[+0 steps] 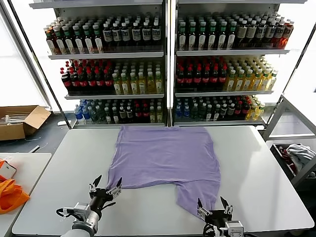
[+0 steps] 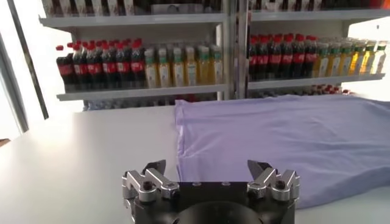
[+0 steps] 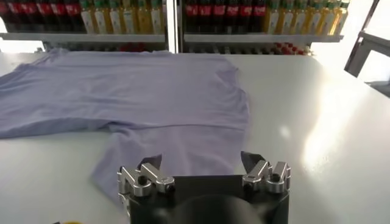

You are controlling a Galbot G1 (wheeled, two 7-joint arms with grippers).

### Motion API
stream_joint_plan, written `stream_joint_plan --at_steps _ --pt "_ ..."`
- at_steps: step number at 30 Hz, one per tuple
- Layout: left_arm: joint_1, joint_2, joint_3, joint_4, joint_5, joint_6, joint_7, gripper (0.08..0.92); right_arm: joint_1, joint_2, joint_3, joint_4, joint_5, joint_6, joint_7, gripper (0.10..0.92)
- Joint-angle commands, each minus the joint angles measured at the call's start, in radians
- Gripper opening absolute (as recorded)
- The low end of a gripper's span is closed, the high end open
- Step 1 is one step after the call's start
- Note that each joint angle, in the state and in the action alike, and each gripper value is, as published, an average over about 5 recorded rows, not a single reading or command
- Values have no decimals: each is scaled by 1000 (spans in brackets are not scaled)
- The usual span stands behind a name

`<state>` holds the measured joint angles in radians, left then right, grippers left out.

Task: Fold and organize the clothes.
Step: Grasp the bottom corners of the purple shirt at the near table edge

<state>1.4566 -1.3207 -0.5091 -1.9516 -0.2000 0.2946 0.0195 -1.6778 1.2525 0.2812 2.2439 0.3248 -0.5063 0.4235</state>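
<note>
t-shirt (image 1: pixel 165 158): spread flat, just ahead of both grippers
right gripper (image 1: pixel 214 207): jaws spread, empty, nearest, at the sleeve flap
left gripper (image 1: pixel 105 188): jaws spread, empty, beside the near edge

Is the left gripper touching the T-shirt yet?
Apart. In the head view, the open left gripper hovers at the T-shirt's near left corner, with its fingertips above the table. The left wrist view shows the shirt running in under the open jaws.

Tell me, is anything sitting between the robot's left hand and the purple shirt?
No. In the head view the open left hand already overlaps the corner of the purple shirt.
</note>
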Motion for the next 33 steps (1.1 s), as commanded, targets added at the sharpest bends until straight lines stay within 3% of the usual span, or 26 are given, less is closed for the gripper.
stream_joint_plan --at_steps 1,22,29,33 --pt "-29 19 16 35 -16 13 -3 823 -6 8 -10 -4 7 3 15 823" --pt "-34 57 13 56 -93 113 -11 823 -6 34 -42 -40 -1 -4 29 807" --pt "-4 74 34 39 -92 118 -11 814 -14 33 -37 -52 2 12 34 629" --pt "0 74 40 32 -85 117 -11 724 -21 36 -46 -54 -1 21 31 508"
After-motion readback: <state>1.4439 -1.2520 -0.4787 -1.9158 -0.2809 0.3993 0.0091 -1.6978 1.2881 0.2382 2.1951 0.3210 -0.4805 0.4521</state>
